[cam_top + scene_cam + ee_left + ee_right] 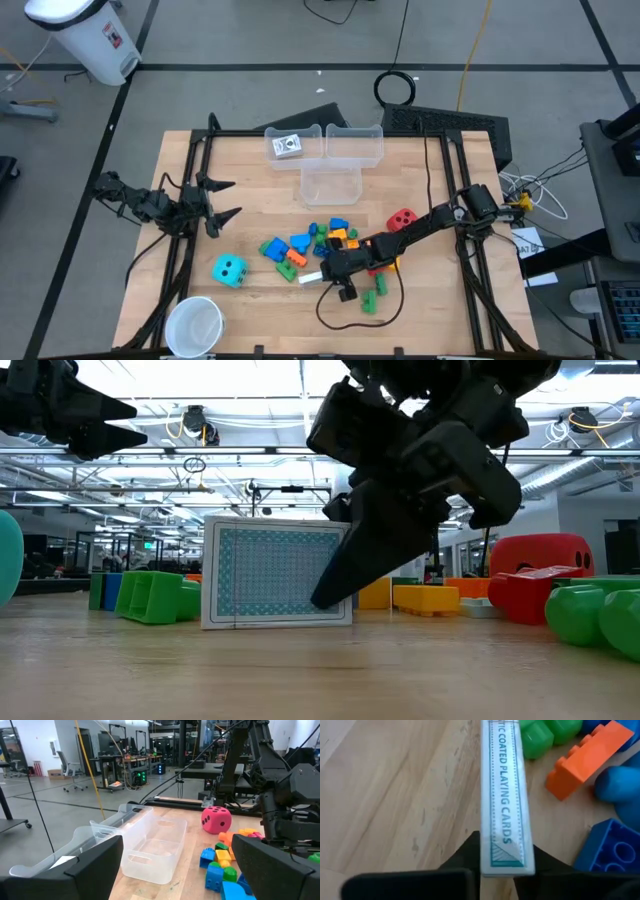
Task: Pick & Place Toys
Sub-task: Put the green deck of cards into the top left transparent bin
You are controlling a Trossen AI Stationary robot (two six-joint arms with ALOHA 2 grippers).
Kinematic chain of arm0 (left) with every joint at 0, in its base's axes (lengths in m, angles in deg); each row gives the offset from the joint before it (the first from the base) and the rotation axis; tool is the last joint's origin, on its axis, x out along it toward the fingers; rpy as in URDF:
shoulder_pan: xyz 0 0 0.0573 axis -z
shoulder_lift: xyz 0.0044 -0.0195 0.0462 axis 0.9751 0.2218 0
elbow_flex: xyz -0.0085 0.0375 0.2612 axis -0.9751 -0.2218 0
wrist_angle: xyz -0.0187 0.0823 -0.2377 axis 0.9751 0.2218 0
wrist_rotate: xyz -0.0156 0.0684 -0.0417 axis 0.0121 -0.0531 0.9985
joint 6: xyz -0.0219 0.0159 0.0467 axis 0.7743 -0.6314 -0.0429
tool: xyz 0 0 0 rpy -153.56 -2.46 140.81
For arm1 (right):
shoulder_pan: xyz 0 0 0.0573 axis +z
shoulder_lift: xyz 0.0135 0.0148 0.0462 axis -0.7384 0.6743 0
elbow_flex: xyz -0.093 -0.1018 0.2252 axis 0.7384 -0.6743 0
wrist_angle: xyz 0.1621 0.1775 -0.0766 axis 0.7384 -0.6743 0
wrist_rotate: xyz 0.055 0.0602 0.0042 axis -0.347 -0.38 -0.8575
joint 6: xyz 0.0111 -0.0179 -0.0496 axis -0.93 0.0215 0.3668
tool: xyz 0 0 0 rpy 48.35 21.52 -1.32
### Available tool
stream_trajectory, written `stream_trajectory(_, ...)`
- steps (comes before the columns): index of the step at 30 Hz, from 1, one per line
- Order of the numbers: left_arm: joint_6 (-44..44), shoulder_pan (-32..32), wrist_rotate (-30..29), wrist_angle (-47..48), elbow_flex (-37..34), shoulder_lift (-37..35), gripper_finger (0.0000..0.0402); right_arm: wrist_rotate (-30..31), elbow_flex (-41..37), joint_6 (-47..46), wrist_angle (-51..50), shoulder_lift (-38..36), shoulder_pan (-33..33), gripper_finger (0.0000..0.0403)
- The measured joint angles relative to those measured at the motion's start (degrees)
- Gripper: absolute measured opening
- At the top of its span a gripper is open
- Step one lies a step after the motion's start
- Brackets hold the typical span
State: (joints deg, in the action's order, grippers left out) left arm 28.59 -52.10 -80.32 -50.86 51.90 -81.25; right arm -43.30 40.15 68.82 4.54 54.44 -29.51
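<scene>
Near the front middle of the pale wooden worktop, right gripper pinching a small white box of playing cards, glossy, patterned teal on its face, standing on a long edge on the wood with a dark finger on either side

Just beside it, a loose pile of small moulded plastic blocks, studded and hard-edged, in blue, green, orange and yellow; a red dotted die to the pile's right, a cyan dotted die well to its left

Left gripper spread wide, hovering at the worktop's left edge, holding nothing

Along the far side, three clear plastic bins, thin-walled; a white cup at the front left corner

Beyond, grey floor with dark tape lines, cables, a white waste bin
</scene>
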Motion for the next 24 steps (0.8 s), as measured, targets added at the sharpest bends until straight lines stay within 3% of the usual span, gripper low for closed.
stream_trajectory(2,0.01,0.01,0.00,0.00,0.00,0.00,0.0379,-0.70,0.00,0.08,-0.49,-0.78,0.30,0.0025)
stream_trajectory(8,-0.60,0.00,-0.13,0.00,0.00,-0.02,0.0379,-1.32,0.02,0.64,-4.42,-5.67,1.55,0.0025)
stream_trajectory(11,-6.83,0.00,-0.71,-0.20,0.00,-0.02,0.0379,-0.87,-0.41,1.75,-5.54,-8.17,1.93,0.0025)
stream_trajectory(21,-13.25,0.00,-0.72,-0.82,0.00,-0.02,0.0379,8.87,-12.75,-0.03,-3.37,-23.33,-0.93,0.0025)
stream_trajectory(24,-7.62,0.00,3.23,-1.54,0.00,0.00,0.0379,9.21,-17.80,-0.95,2.10,-27.56,-2.56,0.0025)
